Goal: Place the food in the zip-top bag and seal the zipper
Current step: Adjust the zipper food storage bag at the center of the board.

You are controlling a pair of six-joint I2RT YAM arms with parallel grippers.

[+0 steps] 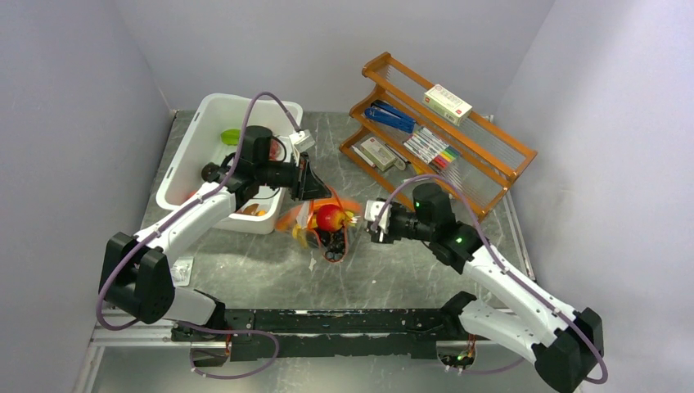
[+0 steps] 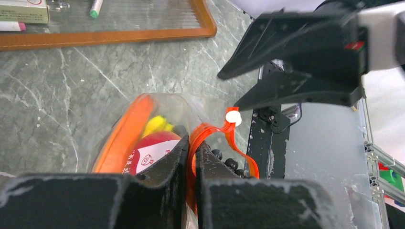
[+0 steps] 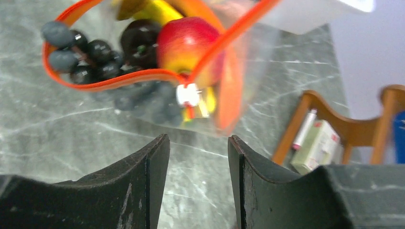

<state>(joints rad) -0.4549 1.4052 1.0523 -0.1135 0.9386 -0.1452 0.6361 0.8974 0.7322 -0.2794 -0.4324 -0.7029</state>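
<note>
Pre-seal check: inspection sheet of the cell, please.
Surface: grey marble table, a few white specks.
Job's things: clear bag mid-table, with apple, grapes and banana inside; orange strip gaping, white slider on it.
Clutter: white bin rear left; wooden rack rear right, holding boxes and pens.
Grippers: left gripper shut on the strip; right gripper open, short of the slider.
Cables: purple cable looping off each arm.
Surroundings: plain grey walls.

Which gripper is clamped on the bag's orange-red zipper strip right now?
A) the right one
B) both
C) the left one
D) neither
C: the left gripper is pinched shut on the zipper, while the right gripper is open, just short of the white slider tab.
</note>
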